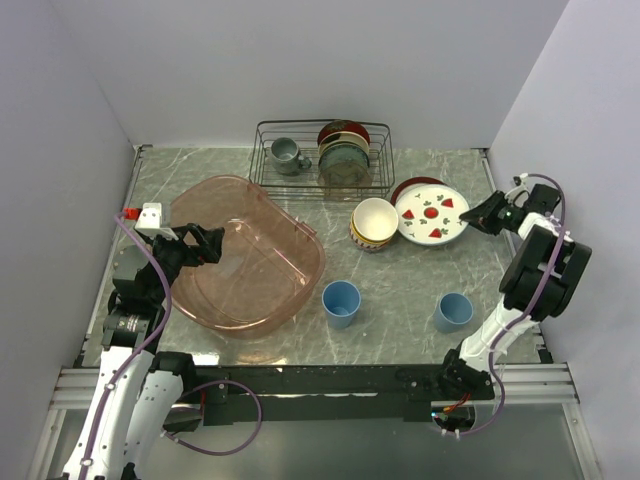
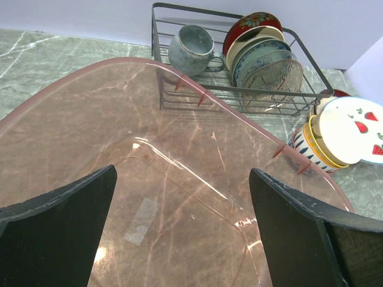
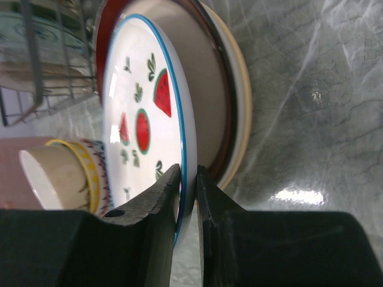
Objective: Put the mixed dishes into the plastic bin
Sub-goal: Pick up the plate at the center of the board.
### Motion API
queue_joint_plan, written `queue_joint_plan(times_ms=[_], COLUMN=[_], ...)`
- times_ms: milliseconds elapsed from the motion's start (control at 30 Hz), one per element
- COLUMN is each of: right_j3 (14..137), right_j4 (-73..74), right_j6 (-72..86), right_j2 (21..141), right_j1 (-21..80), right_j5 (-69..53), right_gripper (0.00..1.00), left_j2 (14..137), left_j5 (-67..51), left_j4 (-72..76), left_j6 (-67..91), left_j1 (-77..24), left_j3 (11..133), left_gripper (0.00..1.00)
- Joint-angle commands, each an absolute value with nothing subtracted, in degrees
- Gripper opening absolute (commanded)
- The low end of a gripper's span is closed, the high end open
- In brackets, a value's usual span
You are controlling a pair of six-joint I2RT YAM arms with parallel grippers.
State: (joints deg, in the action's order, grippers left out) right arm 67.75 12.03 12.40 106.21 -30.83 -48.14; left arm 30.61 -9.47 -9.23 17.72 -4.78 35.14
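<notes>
Grey marbled tabletop (image 1: 400,285) is carrying the plastic bin (image 1: 250,270) at left. Left gripper (image 1: 212,245) is hovering over the bin's left part, jaws spread wide, holding nothing. Right gripper (image 1: 474,217) is pinching the right rim of the fruit-print plate (image 1: 432,214), which is being lifted off the plate stack (image 1: 405,187) at far right, beside the stacked bowls (image 1: 374,222). Left cup (image 1: 341,300) and right cup (image 1: 453,311) are standing nearer.

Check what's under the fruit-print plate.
A stack: under the fruit-print plate sits a red-rimmed plate, then a cream plate. Their edges and part of the red-rimmed plate's pale face show; the rest and anything lower are covered. Right fingers pinch the top plate's rim.
</notes>
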Motion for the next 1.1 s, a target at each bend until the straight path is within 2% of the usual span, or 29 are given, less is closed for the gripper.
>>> queue_joint_plan(times_ms=[0, 733, 900, 1067], right_j3=[66.36, 57.83, 55.73, 54.23], right_j4=[5.63, -9.48, -13.44, -17.40], right_j6=[17.57, 31.90, 36.82, 41.82], right_j2=[99.50, 88.86, 85.87, 82.45], right_j1=[-32.17, -35.77, -36.82, -37.26], right_j5=[-51.59, -54.49, -56.33, -59.05], right_gripper=[0.00, 0.00, 0.00, 0.00], left_j2=[30.76, 29.71, 30.41, 32.95], left_j5=[-10.99, -15.99, -21.87, -28.82], left_j4=[-6.33, -4.13, -1.07, 8.94], left_j6=[17.75, 20.39, 27.49, 42.60], left_j1=[-4.48, -4.57, -4.57, -4.57], left_j3=[36.03, 34.98, 34.98, 35.06], left_gripper=[0.99, 0.99, 0.99, 0.99])
